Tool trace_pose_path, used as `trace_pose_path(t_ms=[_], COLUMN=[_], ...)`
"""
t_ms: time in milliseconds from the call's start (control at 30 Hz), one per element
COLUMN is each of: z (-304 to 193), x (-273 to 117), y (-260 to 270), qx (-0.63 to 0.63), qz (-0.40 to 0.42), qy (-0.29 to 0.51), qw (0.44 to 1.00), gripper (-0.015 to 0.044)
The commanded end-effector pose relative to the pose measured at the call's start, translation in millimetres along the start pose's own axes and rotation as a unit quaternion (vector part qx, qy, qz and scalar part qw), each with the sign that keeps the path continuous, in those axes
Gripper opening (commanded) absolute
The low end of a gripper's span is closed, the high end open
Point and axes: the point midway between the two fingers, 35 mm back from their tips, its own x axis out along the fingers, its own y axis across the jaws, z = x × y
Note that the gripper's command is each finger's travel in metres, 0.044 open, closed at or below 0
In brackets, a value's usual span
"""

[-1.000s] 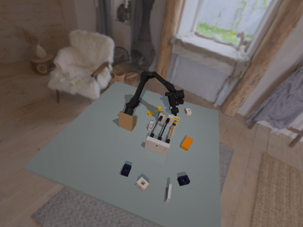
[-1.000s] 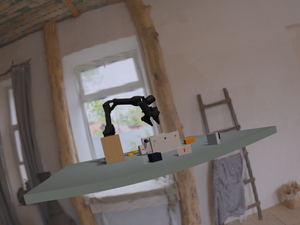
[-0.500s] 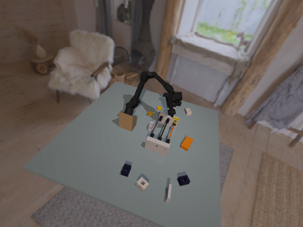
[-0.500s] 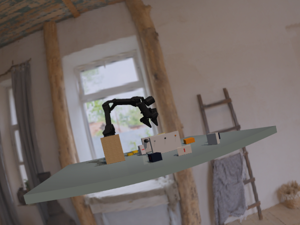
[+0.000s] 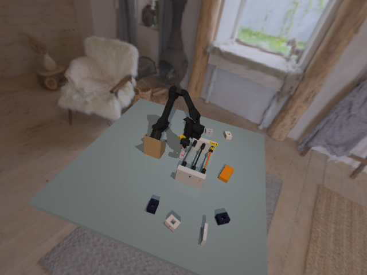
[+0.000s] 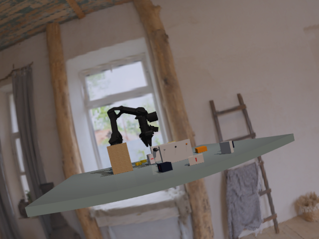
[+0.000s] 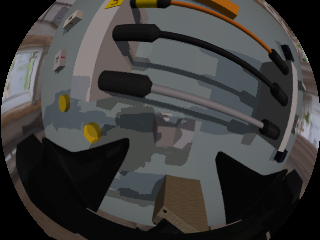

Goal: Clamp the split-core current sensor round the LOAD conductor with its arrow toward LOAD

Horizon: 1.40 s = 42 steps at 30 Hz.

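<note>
A small white piece with a red mark (image 5: 182, 153) (image 6: 150, 159) (image 7: 172, 135), apparently the open sensor, stands on the table beside the rack, next to the grey conductor (image 7: 200, 101). Its jaws and arrow direction are too small to tell. The orange conductor (image 5: 207, 160) (image 7: 250, 31) runs on the rack's far side from it, with the yellow LOAD marker (image 5: 213, 144) (image 7: 114, 3) at one end. A black conductor (image 5: 198, 156) (image 7: 210, 46) lies between the two. My gripper (image 5: 184, 144) (image 6: 148, 145) (image 7: 175, 150) is open and empty, pointing down above the white piece.
The white rack end plate (image 5: 190, 177) (image 6: 170, 154) stands upright. Two yellow discs (image 7: 64, 103) (image 7: 92, 132) lie beside the rack. An orange block (image 5: 226, 173) (image 6: 201, 149) lies past the orange conductor. Several white and dark blocks stand around the table. The arm's wooden base block (image 5: 154, 146) (image 6: 119, 158) is nearby.
</note>
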Motion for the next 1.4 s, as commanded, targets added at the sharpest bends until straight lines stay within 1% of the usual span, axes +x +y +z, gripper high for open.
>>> trace_pose_path(t_ms=[0, 1267, 1367], z=[-5, -6, -4], x=[4, 61, 57], y=[-1, 0, 0], qx=[0.002, 0.002, -0.002], qz=[0.0, 0.001, -0.001], qy=[0.006, 0.006, 0.004], qw=[1.0, 1.0, 1.0], gripper=[0.044, 0.044, 0.0361])
